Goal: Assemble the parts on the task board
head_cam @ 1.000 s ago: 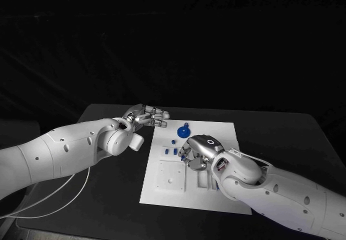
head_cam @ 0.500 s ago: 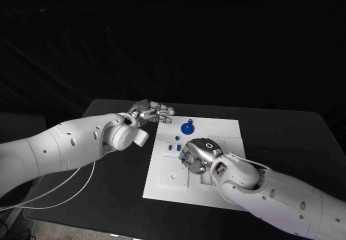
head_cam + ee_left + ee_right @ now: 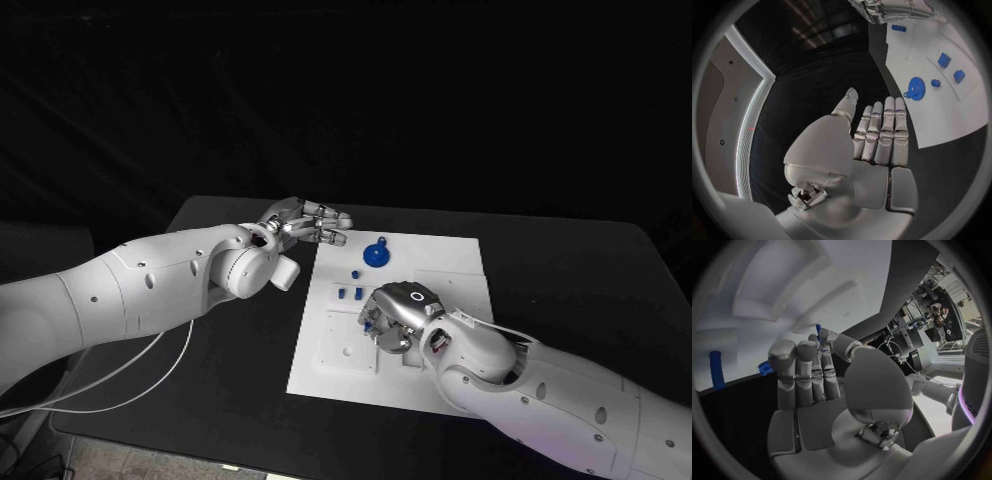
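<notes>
The white task board (image 3: pixel 447 262) lies in the middle of the black table. A round blue part (image 3: pixel 376 256) with a small loop sits near its far edge, with small blue parts (image 3: pixel 343 293) just nearer. My right hand (image 3: pixel 392 318) is down on the board's middle, fingers pointing at the surface. In the right wrist view, thumb and finger appear to pinch a small blue part (image 3: pixel 819 330) against the board (image 3: pixel 854 265). My left hand (image 3: pixel 306 222) hovers off the board's far left corner. Its fingers (image 3: pixel 882 132) are straight and hold nothing.
The left wrist view shows the round blue part (image 3: pixel 915 88) and blue blocks (image 3: pixel 944 60) on the board (image 3: pixel 967 112). A blue peg (image 3: pixel 716 370) lies near my right hand. White raised fixtures (image 3: pixel 346 352) stand on the board's near left. Black table surrounds the board.
The camera has shifted. My right hand has slid a little toward the board's near side, still low over it. My left hand stays by the far left corner.
</notes>
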Controlling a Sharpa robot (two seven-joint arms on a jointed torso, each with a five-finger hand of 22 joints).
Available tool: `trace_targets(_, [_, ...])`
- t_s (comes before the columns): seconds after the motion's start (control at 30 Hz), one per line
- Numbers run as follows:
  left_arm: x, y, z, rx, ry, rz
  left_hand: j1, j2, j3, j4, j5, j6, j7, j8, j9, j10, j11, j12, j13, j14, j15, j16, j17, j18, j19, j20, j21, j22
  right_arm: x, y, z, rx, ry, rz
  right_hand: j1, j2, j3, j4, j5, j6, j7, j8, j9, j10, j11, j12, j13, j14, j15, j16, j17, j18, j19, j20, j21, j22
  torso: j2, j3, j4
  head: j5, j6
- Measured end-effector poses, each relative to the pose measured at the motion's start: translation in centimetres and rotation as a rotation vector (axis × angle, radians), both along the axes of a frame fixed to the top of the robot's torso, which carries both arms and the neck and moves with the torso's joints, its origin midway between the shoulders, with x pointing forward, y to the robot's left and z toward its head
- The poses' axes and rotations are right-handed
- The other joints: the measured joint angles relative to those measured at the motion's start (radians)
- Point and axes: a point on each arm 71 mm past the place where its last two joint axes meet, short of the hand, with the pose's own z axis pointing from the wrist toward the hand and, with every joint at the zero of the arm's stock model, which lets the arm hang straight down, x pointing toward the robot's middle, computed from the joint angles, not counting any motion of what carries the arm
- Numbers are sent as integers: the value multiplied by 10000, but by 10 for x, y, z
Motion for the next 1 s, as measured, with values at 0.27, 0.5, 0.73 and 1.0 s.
trace_targets(0.27, [0,0,0,8,-1,6,0,0,0,0,0,0,0,0,0,0,0,0,0,0,0,0,0,0,0,0,0,-15,-1,0,-2,-28,44,8,0,0,-1,-1,52,29,28,-9,7,-1,1,-1,7,1,1,0,-18,-5,0,0,-22,-13,-2,2,0,38,-6])
trace_targets(0.5, [0,0,0,11,-1,6,0,0,0,0,0,0,0,0,0,0,0,0,0,0,0,0,0,0,0,0,0,-14,-2,1,-3,-16,69,23,-1,-1,-12,-11,53,28,28,-11,10,-2,1,-2,9,1,2,0,-17,-8,0,1,-39,-13,-3,-2,0,58,9])
trace_targets(0.73, [0,1,0,13,-2,10,0,0,0,0,0,0,0,0,0,0,0,0,0,0,0,0,0,0,0,0,0,-14,-2,1,-3,-10,74,30,-1,-1,-13,-12,52,27,27,20,9,-2,2,-3,9,1,3,0,-17,-10,0,1,-39,-13,-2,-6,0,46,-3])
trace_targets(1.0, [1,1,0,21,0,27,0,0,0,0,0,0,0,0,0,0,0,0,0,1,0,0,0,1,0,0,0,-13,-2,1,-3,-13,78,28,-1,-2,-14,-12,51,26,26,20,7,-3,3,-3,8,2,3,0,-17,-12,-1,1,-39,-13,-2,-4,1,53,-25])
